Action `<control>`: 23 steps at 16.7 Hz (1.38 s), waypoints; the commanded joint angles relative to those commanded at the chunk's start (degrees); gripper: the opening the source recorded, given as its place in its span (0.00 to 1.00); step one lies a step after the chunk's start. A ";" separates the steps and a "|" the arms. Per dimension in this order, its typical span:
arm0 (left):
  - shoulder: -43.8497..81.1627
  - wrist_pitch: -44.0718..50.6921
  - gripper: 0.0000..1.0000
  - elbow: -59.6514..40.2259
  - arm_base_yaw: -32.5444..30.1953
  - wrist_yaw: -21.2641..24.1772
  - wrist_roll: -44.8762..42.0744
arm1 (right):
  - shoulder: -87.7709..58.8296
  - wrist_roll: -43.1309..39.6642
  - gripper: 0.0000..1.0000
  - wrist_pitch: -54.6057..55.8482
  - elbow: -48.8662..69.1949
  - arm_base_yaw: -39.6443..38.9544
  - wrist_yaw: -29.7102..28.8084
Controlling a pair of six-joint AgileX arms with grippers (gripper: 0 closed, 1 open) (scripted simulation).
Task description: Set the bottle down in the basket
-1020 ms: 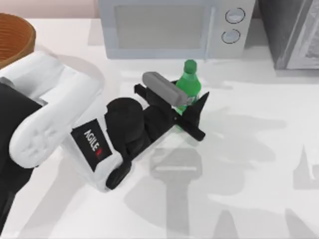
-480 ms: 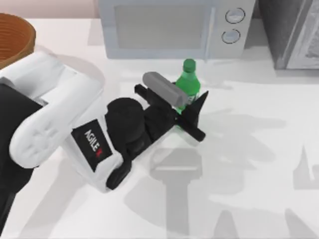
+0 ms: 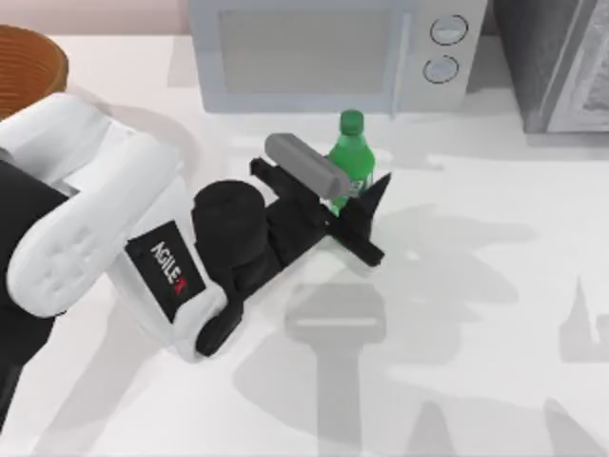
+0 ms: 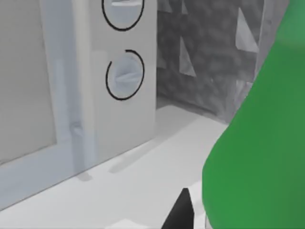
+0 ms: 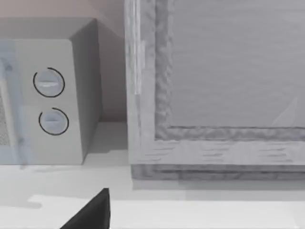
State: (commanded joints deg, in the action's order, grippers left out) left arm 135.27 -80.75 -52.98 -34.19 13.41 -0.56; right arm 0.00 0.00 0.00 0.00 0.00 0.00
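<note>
The green bottle stands upright in front of the microwave, near the table's middle, held between the black fingers of my left gripper, which is shut on its labelled body. In the left wrist view the bottle is a large green mass close beside one dark fingertip. The basket, orange-brown and ribbed inside, sits at the far left back corner, partly cut off by the picture's edge and well away from the bottle. One dark fingertip of my right gripper shows in the right wrist view.
A white microwave stands along the back edge just behind the bottle, with two dials on its right. A grey cabinet occupies the back right corner. My left arm's white body lies between bottle and basket.
My left gripper has shifted slightly left and toward the back with the bottle in it. The bottle's cap has moved left along with it.
</note>
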 joint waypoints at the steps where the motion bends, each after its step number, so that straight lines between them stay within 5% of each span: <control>1: -0.73 1.44 0.00 0.23 1.76 1.66 0.10 | 0.00 0.00 1.00 0.00 0.00 0.00 0.00; 4: -4.81 7.11 0.00 -0.32 10.19 9.94 0.08 | 0.00 0.00 1.00 0.00 0.00 0.00 0.00; 11: -17.53 23.25 0.00 -7.64 31.64 39.39 -3.09 | 0.00 0.00 1.00 0.00 0.00 0.00 0.00; 15: -21.62 32.72 0.00 -13.95 38.80 49.22 -4.47 | 0.00 0.00 1.00 0.00 0.00 0.00 0.00; 23: -22.08 56.72 0.00 -32.98 64.54 65.50 -4.72 | 0.00 0.00 1.00 0.00 0.00 0.00 0.00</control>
State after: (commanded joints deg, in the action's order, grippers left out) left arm 113.18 -24.04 -85.96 30.35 78.92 -5.28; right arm 0.00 0.00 0.00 0.00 0.00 0.00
